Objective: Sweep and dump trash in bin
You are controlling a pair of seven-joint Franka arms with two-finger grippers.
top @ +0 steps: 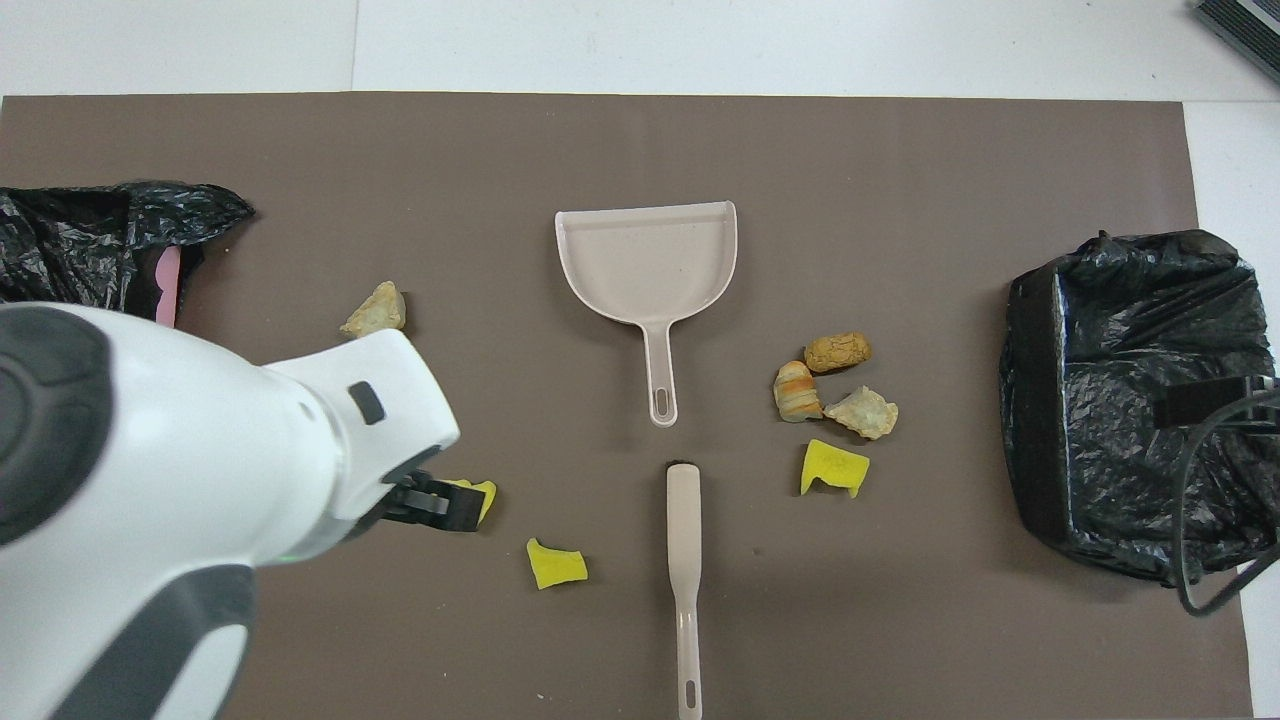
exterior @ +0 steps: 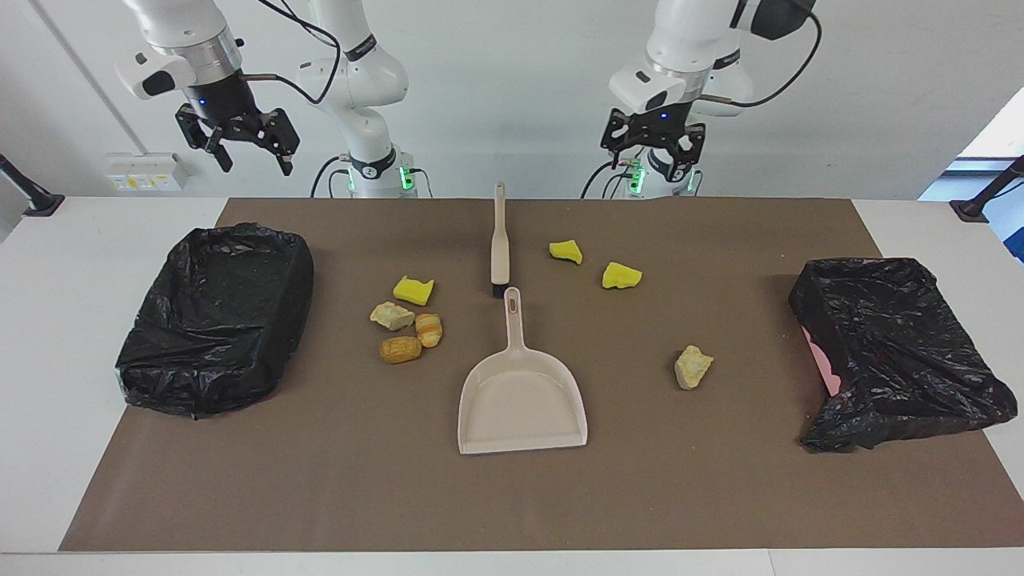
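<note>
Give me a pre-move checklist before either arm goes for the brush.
1. Brush free, handle toward the robots: ok.
2. Dustpan empty, flat on the mat: ok.
3. Trash all on the mat, seven pieces, four clustered toward the right arm's end: ok.
4. Left gripper open, empty, up in the air: ok.
5. Right gripper open, empty, waiting over its bin: ok.
6. Bin at the left arm's end open at the top: cannot tell.
</note>
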